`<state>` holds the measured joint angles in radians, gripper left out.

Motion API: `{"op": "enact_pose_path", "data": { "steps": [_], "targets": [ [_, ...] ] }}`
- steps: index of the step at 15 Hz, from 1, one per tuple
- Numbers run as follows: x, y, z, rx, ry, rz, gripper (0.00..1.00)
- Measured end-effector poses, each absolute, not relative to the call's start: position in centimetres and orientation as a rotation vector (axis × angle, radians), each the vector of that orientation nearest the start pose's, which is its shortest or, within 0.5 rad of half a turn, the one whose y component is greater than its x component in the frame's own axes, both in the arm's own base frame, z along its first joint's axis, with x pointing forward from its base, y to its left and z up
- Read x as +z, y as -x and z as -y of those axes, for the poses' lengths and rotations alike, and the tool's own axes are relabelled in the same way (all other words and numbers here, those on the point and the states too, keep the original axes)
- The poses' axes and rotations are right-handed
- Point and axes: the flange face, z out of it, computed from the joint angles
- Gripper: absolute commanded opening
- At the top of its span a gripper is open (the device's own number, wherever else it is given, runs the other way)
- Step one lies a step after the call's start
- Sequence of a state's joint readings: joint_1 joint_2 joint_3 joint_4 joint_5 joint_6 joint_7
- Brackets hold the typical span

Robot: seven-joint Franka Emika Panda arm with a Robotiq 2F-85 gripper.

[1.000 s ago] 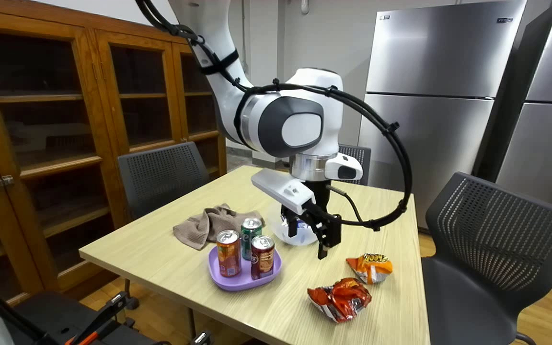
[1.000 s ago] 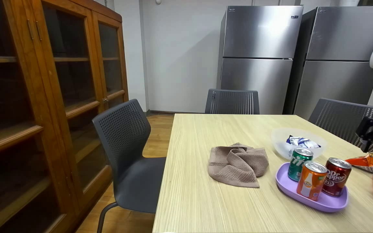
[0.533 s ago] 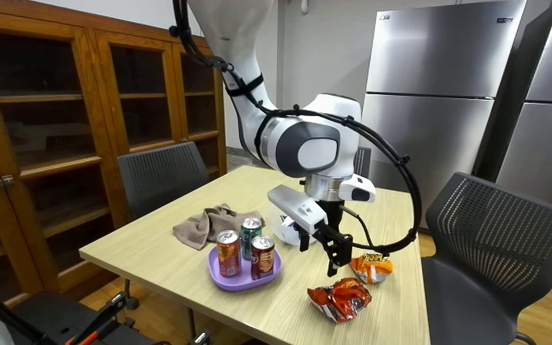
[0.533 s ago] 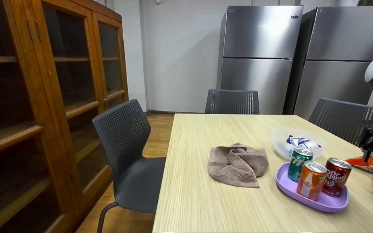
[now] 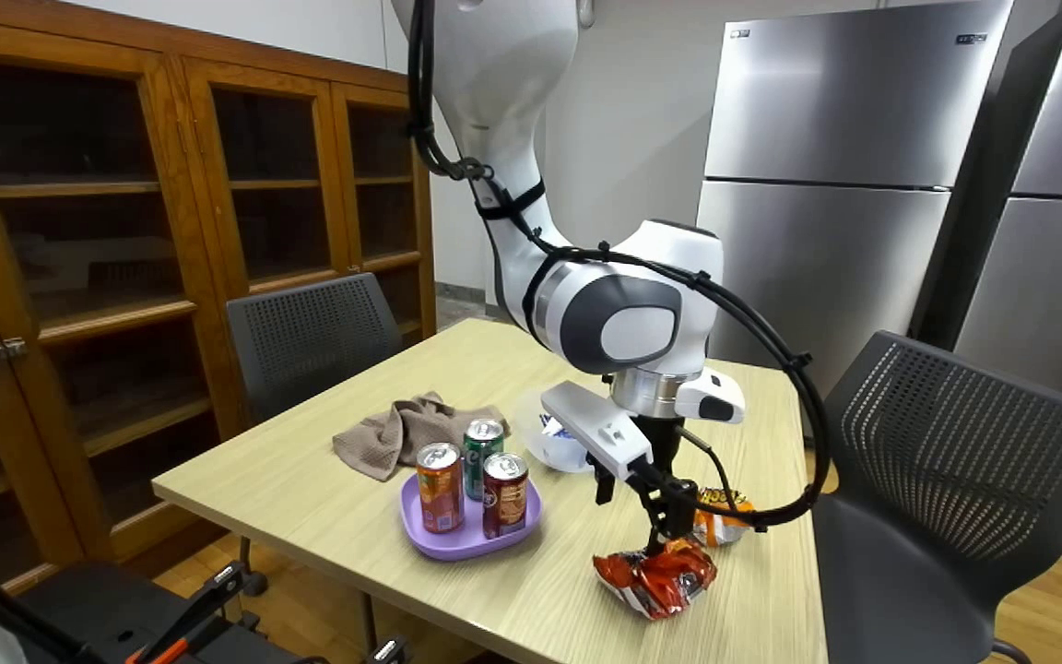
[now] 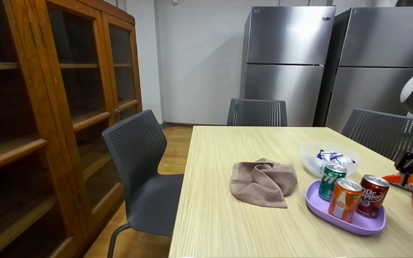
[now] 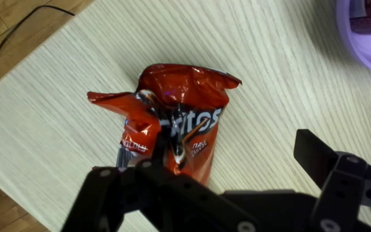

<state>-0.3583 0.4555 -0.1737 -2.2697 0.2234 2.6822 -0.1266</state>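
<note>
My black gripper (image 7: 233,132) stands open low over the table, its two fingers wide apart with tabletop and part of the red bag between them. One finger (image 7: 161,145) overlaps the crumpled red Doritos bag (image 7: 180,82) in the wrist view; whether it touches or presses the bag I cannot tell. The opposite finger (image 7: 314,154) hangs over bare wood, towards the purple tray (image 7: 343,35). In an exterior view the gripper (image 5: 629,526) has its nearer fingertip at the top of the red bag (image 5: 655,590). An orange-and-white snack bag (image 5: 723,529) lies just behind, partly hidden by the arm's cable.
On the purple tray (image 5: 457,551) stand an orange can (image 5: 442,493), a green can (image 5: 483,452) and a dark red can (image 5: 504,503). A translucent bowl (image 6: 308,163) holds a blue-and-white packet (image 6: 335,157). A brown cloth (image 6: 264,184) lies alongside. Chairs (image 5: 946,480) surround the table.
Over the last second the gripper has come down and towards the red bag, staying open. The red bag has shifted very slightly. Tray, cans, bowl and cloth have kept their places.
</note>
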Motion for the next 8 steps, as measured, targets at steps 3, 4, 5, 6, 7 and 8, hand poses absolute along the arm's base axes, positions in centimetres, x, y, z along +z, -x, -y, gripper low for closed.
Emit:
{"op": "enact_pose_path", "data": {
  "steps": [3,4,5,6,7,8],
  "targets": [
    [14.9,-45.4,28.2,0.036,2.976,-0.910,1.00],
    [14.7,-45.5,28.2,0.037,2.976,-0.909,1.00],
    [14.5,-45.7,28.2,0.038,2.975,-0.907,1.00],
    [14.3,-45.8,28.2,0.040,2.975,-0.904,1.00],
    [14.2,-46.0,28.1,0.041,2.975,-0.900,0.75],
    [14.0,-46.1,28.0,0.042,2.975,-0.897,0.72]
  ]
}}
